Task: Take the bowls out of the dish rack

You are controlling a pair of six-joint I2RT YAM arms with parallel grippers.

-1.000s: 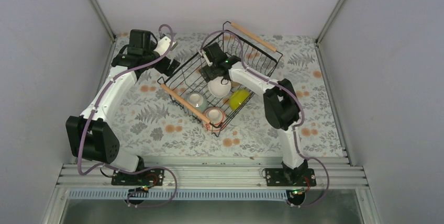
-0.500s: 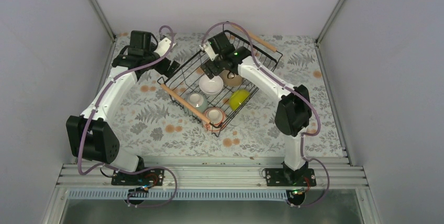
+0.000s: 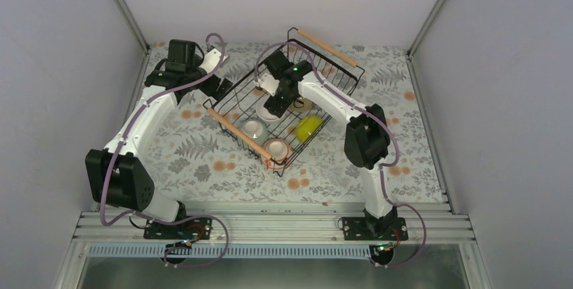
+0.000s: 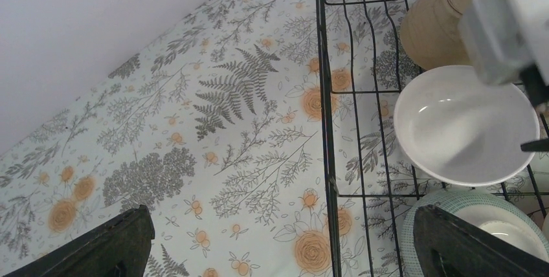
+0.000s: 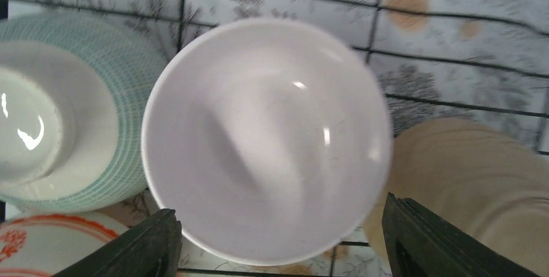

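Observation:
The black wire dish rack (image 3: 240,134) sits mid-table with several bowls inside. My right gripper (image 3: 277,103) hangs inside it over the white bowl (image 5: 265,141), which lies upright. My right gripper (image 5: 275,244) is open, one finger on each side of the bowl's rim, and I see no contact. Around it are the upside-down mint bowl (image 5: 65,128), the tan bowl (image 5: 466,180) and the red-patterned bowl (image 5: 58,244). The yellow-green bowl (image 3: 309,127) leans at the rack's right side. My left gripper (image 4: 285,251) is open, empty, and hovers near the rack's left wall (image 4: 322,96).
Floral tablecloth (image 4: 194,128) covers the table around the rack. The rack's wooden handles lie at the near left (image 3: 230,127) and far right (image 3: 328,46). Grey walls enclose the table on three sides. The right wrist (image 4: 511,24) shows at the left wrist view's upper right.
My right gripper has moved over the white bowl, and its jaws have narrowed somewhat. The left arm has not moved.

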